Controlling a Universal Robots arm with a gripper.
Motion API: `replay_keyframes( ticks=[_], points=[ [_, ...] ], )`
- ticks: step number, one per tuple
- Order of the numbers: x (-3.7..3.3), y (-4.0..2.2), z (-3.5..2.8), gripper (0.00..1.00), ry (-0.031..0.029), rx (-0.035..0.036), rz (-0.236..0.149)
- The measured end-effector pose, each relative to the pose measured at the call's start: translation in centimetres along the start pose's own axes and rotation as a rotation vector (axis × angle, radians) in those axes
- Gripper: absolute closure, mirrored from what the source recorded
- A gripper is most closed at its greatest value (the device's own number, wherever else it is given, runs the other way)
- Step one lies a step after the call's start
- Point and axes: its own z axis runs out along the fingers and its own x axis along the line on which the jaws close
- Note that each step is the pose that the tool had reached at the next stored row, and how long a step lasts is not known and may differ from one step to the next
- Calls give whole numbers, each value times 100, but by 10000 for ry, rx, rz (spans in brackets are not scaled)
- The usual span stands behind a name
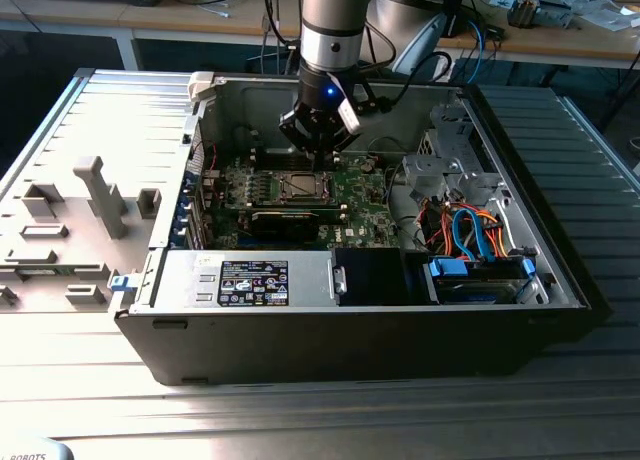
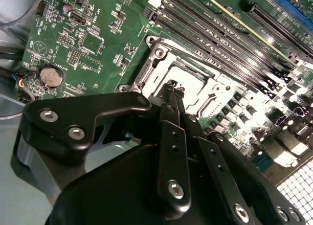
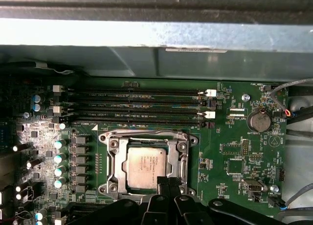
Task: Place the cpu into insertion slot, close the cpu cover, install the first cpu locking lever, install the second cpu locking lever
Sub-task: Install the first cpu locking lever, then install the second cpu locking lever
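Exterior view: the gripper [image 1: 322, 158] hangs inside an open computer case [image 1: 350, 330], just above the far edge of the socket [image 1: 303, 187] near the middle of the green motherboard [image 1: 360, 195]. A white-printed label [image 1: 254, 282] lies on the power supply at the case's near edge; its text is too small to read.

Second wrist view: the fingertips [image 2: 172, 88] are pressed together, holding nothing, at the rim of the cover [image 2: 151, 71], which lies closed over the silver cpu [image 2: 188, 80]. Memory slots [image 2: 230, 44] run close beside the socket.

First wrist view: the cpu [image 3: 145, 166] sits flat in the slot, framed by the cover [image 3: 113, 159]. Faint print marks its top, unreadable. A coin battery [image 3: 258, 121] lies well apart, toward the board's edge.
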Motion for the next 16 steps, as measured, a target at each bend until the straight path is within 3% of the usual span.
replay_keyframes(
  ticks=[10,13,16],
  points=[
    [1,-14,-3,89,3,4,-2],
    [2,-72,2,89,0,0,0],
    [5,-173,6,89,0,1,0]
  ],
)
